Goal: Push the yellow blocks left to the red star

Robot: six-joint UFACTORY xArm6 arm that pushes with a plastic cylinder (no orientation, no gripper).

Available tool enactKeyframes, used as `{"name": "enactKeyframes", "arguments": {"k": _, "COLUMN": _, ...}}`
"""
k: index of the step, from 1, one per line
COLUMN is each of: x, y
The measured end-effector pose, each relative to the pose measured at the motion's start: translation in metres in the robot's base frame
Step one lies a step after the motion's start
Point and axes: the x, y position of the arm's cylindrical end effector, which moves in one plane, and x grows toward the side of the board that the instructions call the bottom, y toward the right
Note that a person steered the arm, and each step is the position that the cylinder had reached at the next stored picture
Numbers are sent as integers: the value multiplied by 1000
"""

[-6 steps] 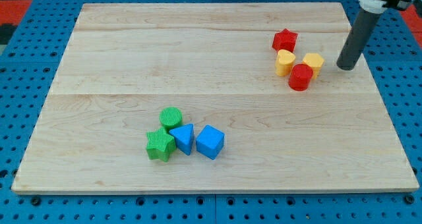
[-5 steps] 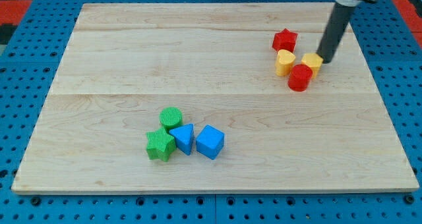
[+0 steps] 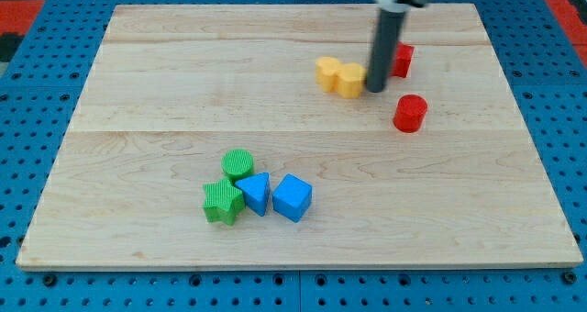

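While touching nothing but block, my tip presses rt side of two yellow plastic blocks, no gripper; red plastic star just behind rod.

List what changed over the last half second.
My tip swept toward the view's left, pushing both yellow blocks left; they now sit side by side, left of the red star. The red cylinder shifted slightly. The star, the green blocks and blue blocks stayed put.

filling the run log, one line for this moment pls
tip: touching right yellow block | left yellow block: adjacent | red star: behind rod, right
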Motion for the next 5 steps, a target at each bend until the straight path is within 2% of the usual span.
{"name": "enactKeyframes", "arguments": {"k": 2, "x": -37, "y": -69}}
{"name": "enactKeyframes", "arguments": {"k": 3, "x": -49, "y": -58}}
{"name": "enactKeyframes", "arguments": {"k": 5, "x": -67, "y": 42}}
